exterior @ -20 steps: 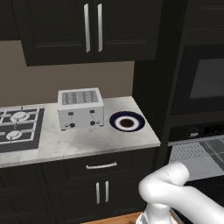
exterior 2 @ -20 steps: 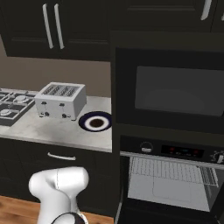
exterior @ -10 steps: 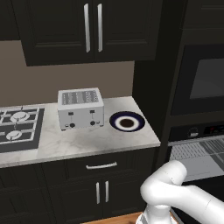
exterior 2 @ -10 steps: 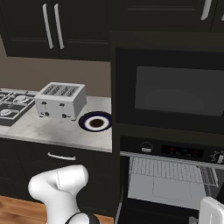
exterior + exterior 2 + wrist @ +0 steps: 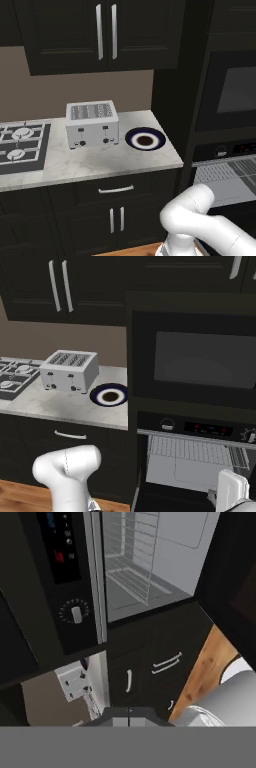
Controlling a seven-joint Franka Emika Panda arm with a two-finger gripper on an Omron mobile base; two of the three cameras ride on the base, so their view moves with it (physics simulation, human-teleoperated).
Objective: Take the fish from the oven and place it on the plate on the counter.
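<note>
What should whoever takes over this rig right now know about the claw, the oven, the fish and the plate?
Claw: shut, empty, seen in the hand view, pointing at the oven front.
Oven: cavity open, silver wire racks in sight; control strip with red digits above it. No fish can be made out on the racks from these angles.
Plate: bare, on the counter right of the toaster, near the oven-side end.
Done: oven open, nothing more.
Left: find the fish inside, open the claw, grasp it, carry it to the plate, release.
</note>
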